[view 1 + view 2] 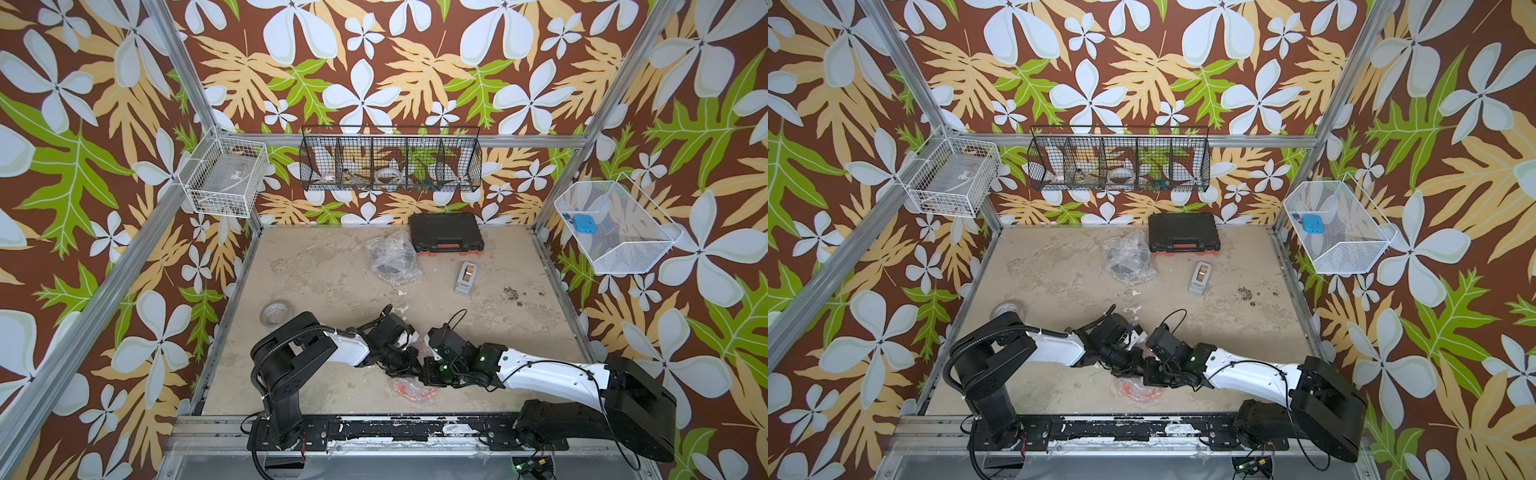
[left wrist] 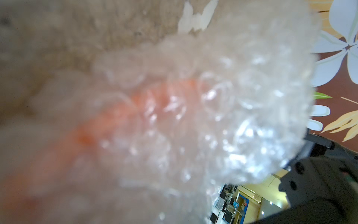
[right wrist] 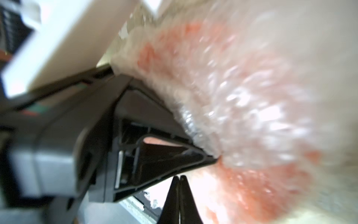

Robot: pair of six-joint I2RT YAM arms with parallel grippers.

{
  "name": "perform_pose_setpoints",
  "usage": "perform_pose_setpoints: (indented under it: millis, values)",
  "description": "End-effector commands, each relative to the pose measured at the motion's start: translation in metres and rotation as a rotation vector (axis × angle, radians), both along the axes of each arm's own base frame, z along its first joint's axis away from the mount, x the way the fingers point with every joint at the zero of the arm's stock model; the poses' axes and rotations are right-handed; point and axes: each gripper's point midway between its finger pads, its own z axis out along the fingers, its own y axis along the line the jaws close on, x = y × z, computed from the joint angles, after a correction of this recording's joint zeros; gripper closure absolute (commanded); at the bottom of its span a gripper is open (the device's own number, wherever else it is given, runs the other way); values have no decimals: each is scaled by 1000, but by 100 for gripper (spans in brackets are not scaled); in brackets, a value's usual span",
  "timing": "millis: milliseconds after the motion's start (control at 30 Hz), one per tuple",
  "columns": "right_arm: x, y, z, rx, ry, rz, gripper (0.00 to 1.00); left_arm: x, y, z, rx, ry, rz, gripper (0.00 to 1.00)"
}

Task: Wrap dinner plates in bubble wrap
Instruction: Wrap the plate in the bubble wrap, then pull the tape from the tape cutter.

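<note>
Where both sets of jaws meet at the near middle of the desk [image 1: 332,282], I find the orange plate [image 1: 411,391] lying under crumpled bubble wrap [image 2: 242,116], which blankets the left wrist view. The right jaws are pressed fully together just beside the wrap, with nothing seen between them. The left jaws sit against the wrap's edge, possibly nipping it, but I cannot tell their gap. A dark plate [image 1: 391,259], likewise bundled in wrap, rests well apart beside the black case [image 1: 446,237].

The stained table [image 1: 324,282] bears a tape roll [image 1: 274,312], black case [image 1: 446,237], grey dispenser [image 1: 466,277], wrapped dark plate [image 1: 391,261] and wrapped orange plate [image 1: 409,390].
</note>
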Motion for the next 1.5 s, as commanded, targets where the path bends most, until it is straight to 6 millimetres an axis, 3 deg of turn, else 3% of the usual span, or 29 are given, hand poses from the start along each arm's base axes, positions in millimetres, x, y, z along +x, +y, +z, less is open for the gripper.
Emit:
perform_pose_setpoints:
  millis: [0,133,233,367,400,600,833,867,933,1000,1167,1300,1400,1467]
  values:
    - [7,-16,-6,-52,-31,-49,100,4,14,1,87,11,42,78]
    - [11,-31,-18,-52,-3,-88,100,19,3,37,29,-51,38,63]
    - [11,-36,-27,-60,12,-93,100,24,-2,57,11,-84,27,58]
    - [11,-40,-35,-66,35,-100,100,26,2,67,35,-106,35,55]
    - [11,-39,-35,-63,34,-100,100,24,7,63,59,-104,43,56]
    - [11,-36,-34,-50,42,-96,100,-1,19,25,85,-21,38,87]
    - [20,-38,-11,-46,3,-98,100,-10,36,-33,224,30,10,91]
    - [23,-41,-6,-48,-7,-99,92,-11,40,-39,247,31,9,91]
    - [37,-50,13,-36,-49,-115,72,-13,46,-45,268,38,5,91]
    - [56,-59,33,11,-95,-132,64,-14,50,-48,281,38,10,91]
    - [121,-100,76,212,-219,-218,53,-12,56,-47,297,23,15,91]
    - [184,-151,105,365,-341,-301,48,-11,56,-44,289,15,19,91]
    - [229,-189,106,359,-361,-351,50,-10,56,-42,284,12,20,91]
    - [254,-204,98,370,-335,-382,52,-10,56,-41,280,13,20,91]
